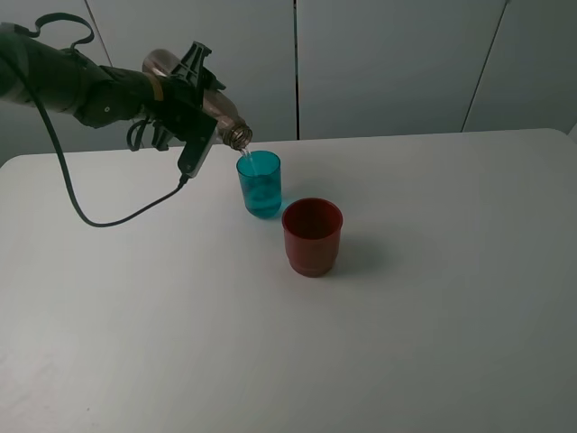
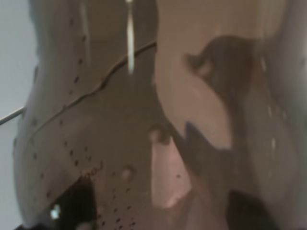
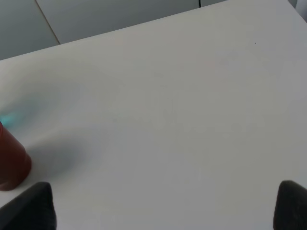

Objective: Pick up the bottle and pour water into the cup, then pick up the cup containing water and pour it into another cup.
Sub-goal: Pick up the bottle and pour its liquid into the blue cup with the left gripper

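My left gripper (image 1: 187,106) is shut on the smoky-grey bottle (image 1: 219,110), which is tipped steeply mouth down, its mouth just over the rim of the teal cup (image 1: 260,184). A thin stream of water runs from the mouth into that cup, which holds water. The red cup (image 1: 312,236) stands upright just to the front right of the teal one, close to it. In the left wrist view the wet bottle wall (image 2: 120,134) fills the picture. My right gripper (image 3: 160,206) is open over bare table, with the red cup (image 3: 12,160) off to one side.
The white table (image 1: 433,316) carries only the two cups. A black cable (image 1: 99,216) hangs from the left arm and sags over the table's left part. Grey wall panels stand behind the table's far edge.
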Available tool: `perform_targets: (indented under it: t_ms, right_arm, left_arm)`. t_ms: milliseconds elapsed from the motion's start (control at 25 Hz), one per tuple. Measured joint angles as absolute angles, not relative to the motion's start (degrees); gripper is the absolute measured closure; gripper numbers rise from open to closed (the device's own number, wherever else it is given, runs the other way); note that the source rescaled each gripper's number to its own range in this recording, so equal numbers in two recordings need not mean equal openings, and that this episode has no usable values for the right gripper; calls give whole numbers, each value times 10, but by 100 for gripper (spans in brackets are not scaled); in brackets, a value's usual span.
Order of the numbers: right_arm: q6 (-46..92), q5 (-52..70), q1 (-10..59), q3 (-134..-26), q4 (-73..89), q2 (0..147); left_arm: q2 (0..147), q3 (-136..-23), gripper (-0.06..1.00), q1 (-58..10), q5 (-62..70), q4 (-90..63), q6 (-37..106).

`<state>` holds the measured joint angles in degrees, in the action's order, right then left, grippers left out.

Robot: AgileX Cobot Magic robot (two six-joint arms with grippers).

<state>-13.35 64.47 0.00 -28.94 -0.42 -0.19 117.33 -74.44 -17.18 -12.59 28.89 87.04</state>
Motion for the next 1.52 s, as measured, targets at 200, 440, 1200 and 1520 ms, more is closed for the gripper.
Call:
perform_targets:
  t_ms: [200,440,1200,1520]
  right_arm:
    - [-133,645,0,-289,-4,-2]
    - [-133,645,0,-289,-4,-2]
    - [-133,645,0,-289,-4,-2]
    - [-133,645,0,-289,-4,-2]
  left_arm:
    - [1173,-744,94,-172,-143,289,882]
    - [1173,-744,94,-172,-158,289,885]
    - [1173,-744,94,-172,-186,293,905]
    - [1173,-744,94,-172,-186,296,905]
